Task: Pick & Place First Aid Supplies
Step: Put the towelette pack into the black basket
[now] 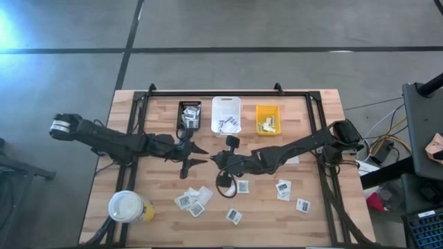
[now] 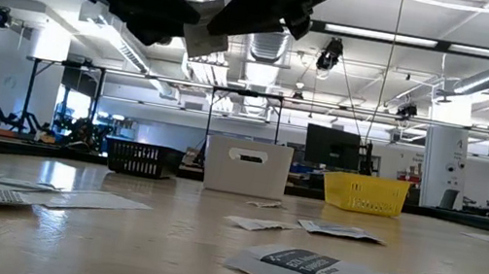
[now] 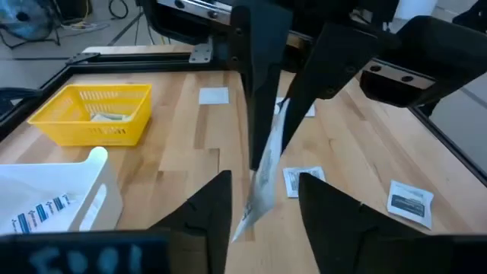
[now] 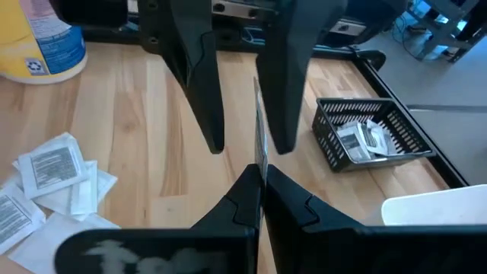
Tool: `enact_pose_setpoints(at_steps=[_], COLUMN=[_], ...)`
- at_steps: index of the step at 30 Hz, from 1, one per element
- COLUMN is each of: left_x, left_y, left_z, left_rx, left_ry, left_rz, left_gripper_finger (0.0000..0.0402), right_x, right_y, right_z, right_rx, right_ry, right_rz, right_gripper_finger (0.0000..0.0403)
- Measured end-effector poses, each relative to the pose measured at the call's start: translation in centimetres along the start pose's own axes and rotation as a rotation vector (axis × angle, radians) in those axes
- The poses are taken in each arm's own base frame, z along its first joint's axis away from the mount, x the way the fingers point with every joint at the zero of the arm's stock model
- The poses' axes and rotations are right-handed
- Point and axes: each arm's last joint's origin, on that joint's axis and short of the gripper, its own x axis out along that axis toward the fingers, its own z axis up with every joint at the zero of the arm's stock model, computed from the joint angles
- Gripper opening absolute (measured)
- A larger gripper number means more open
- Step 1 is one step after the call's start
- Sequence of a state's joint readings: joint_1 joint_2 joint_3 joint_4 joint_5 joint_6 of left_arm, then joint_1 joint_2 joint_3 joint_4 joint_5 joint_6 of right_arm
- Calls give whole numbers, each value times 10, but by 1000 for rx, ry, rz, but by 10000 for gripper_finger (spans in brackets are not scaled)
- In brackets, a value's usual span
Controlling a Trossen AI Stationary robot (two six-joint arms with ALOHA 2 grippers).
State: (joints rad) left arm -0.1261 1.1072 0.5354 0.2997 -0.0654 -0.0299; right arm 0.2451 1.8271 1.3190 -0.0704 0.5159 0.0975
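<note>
My right fingers are pinching shut on the edge of a thin white packet, holding it upright above the middle of the desk. My left fingers are standing spread on either side of that same packet, not gripping it. The two arms are meeting nose to nose over the desk's centre, in front of the three bins.

Behind the fingers, the black bin, white bin and yellow bin are sitting in a row, each with packets inside. More packets are lying flat on the near half of the desk: a cluster, and loose singles. A white-lidded cup is standing at the near left corner.
</note>
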Motion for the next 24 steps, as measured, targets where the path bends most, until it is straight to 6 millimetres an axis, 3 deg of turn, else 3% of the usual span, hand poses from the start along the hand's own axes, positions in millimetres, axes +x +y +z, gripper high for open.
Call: enact_pose_setpoints(at_steps=[11,18,24], left_x=[0,0,0], left_y=[0,0,0], left_z=[-1,-5,-9], left_rx=[4,1,0], left_ry=[10,15,34], left_rz=[4,3,4], left_gripper_finger=[11,5,2], right_x=[0,0,2], right_y=[0,0,-4], right_z=[0,0,-1], right_rx=[-10,-57,-20], right_ry=[1,2,15], right_rz=[0,1,-10], right_gripper_finger=[8,10,49])
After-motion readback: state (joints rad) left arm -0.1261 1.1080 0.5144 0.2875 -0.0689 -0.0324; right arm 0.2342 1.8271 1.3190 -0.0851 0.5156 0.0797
